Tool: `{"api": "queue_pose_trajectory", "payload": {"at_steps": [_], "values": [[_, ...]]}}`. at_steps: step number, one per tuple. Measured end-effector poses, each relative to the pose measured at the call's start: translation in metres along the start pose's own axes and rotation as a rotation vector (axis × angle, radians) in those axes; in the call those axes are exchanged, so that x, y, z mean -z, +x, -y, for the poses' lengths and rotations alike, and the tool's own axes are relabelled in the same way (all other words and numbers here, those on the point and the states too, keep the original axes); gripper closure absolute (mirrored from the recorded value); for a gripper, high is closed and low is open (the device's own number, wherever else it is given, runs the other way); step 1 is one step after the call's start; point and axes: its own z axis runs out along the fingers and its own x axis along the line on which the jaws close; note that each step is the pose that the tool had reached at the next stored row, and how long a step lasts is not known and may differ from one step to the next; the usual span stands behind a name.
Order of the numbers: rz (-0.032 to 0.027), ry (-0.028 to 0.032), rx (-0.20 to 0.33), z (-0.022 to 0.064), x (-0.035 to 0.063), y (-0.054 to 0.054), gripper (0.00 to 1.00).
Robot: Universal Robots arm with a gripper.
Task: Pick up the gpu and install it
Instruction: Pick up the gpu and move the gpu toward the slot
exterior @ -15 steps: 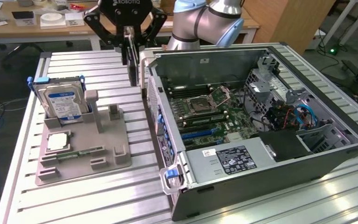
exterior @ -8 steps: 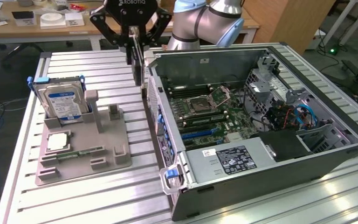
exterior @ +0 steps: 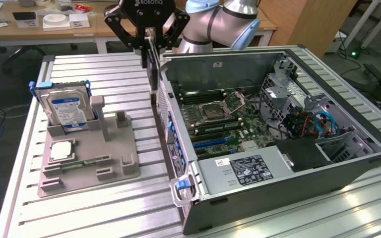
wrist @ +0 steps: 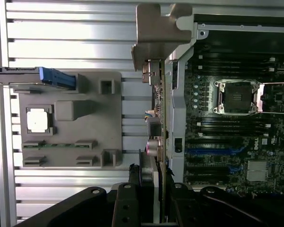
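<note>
1. We see the black two-fingered gripper [exterior: 151, 43] with its fingers clamped on the gpu [exterior: 153, 69], a thin dark expansion card with a silvery metal edge. It hangs upright and edge-on in the air.
2. The gpu sits just beside the outer wall of the open grey tower computer case [exterior: 349, 166], on the side toward the grey moulded parts holder [exterior: 114, 163]. It is not over the green motherboard [exterior: 237, 119].
3. Our first worry is that wall. In the wrist view the gpu [wrist: 158, 101] runs right along the case rim, so a low crossing could snag its bracket.
4. The grip is on a narrow edge — any knock may twist the card between the pads.
5. A slight tilt over the blue expansion slots [exterior: 210, 142] would, we judge, jam the edge connector — or stress the board.
</note>
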Motion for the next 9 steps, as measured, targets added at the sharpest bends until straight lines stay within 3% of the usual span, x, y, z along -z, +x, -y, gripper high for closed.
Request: {"api": "queue_pose_trajectory", "payload": {"at_steps": [9], "values": [[0.0, 0.0, 0.0, -0.0001, -0.0002, -0.015, 0.72]]}}
